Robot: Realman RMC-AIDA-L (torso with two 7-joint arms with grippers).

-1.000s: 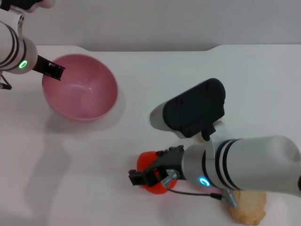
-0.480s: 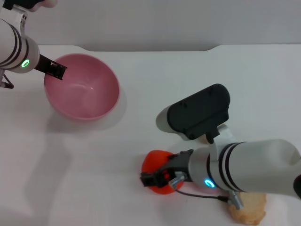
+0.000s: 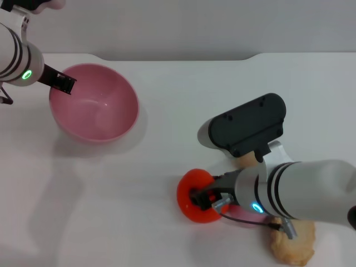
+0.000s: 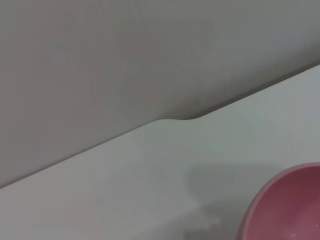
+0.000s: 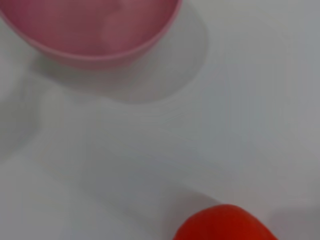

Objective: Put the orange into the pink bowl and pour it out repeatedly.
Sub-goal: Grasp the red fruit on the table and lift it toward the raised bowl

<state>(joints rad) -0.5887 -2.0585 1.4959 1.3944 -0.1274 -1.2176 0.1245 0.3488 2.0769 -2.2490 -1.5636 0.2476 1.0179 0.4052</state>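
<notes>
1 pink bowl [image 3: 93,103] empty; orange [image 3: 196,196] on table [image 3: 222,83].

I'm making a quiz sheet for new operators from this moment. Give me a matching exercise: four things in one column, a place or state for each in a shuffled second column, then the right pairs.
Things
1. orange
2. pink bowl
3. left gripper
4. beige item

Places or states
A. at the bowl's rim
B. on the table near the front edge, partly under the right arm
C. empty, on the robot's left side
D. at the right gripper, on the table

Pairs: 1-D, 2-C, 3-A, 4-B
</notes>
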